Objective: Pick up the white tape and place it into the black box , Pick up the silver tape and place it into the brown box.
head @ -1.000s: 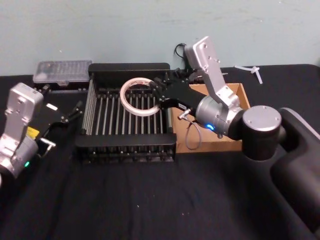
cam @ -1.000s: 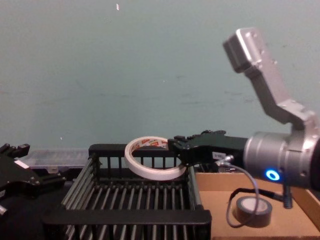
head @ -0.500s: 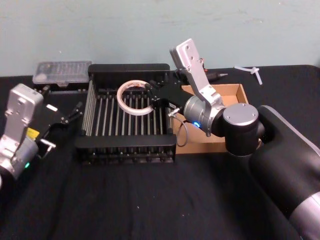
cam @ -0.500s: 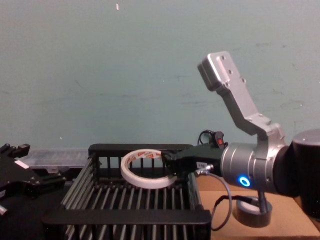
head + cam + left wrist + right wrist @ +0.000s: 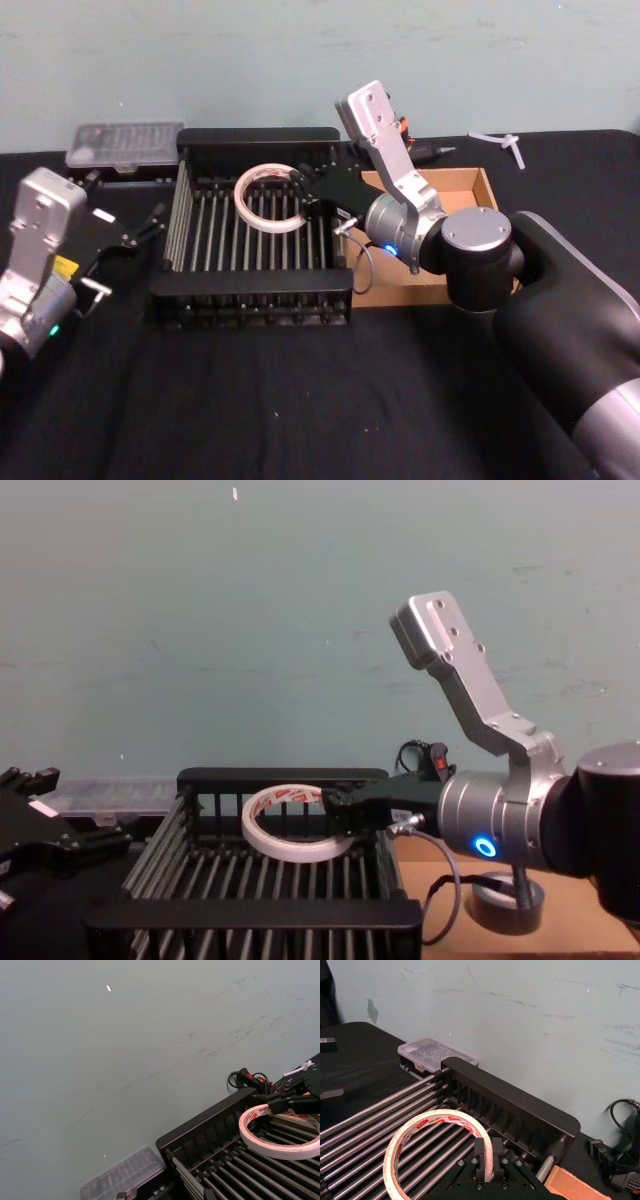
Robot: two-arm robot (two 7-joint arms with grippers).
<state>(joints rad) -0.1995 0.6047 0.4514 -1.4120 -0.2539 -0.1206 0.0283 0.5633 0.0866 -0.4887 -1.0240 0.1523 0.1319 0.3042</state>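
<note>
So the biggest thing on the black table (image 5: pixel 250 400) is the black crate (image 5: pixel 255 135), the slatted one with thick rims, sitting around the middle. Touching its right side is the shallow cardboard box (image 5: pixel 480 190), mostly hidden behind the right arm in the head view.

The right arm reaches from the right across the cardboard box and over the crate's right wall. Its gripper (image 5: pixel 487 1162) has the jaws pinched down on the wall of the white tape ring (image 5: pixel 268 197), one finger inside the ring and one outside, so it's closed on the tape. The ring is inside the crate, toward the back right part, tilted a bit with its near edge held clear above the floor bars. You can see the red print on its inner core (image 5: pixel 432 1120).

The grey tape roll (image 5: pixel 507 905) lies flat on the floor of the cardboard box, partly behind the right arm's cable.

The left arm is parked on the left of the table, right beside the crate, and its gripper (image 5: pixel 140 228) points toward the crate with the fingers looking spread apart, holding nothing.

There's also a clear plastic case (image 5: pixel 125 143) behind the crate's left corner, against the wall.
</note>
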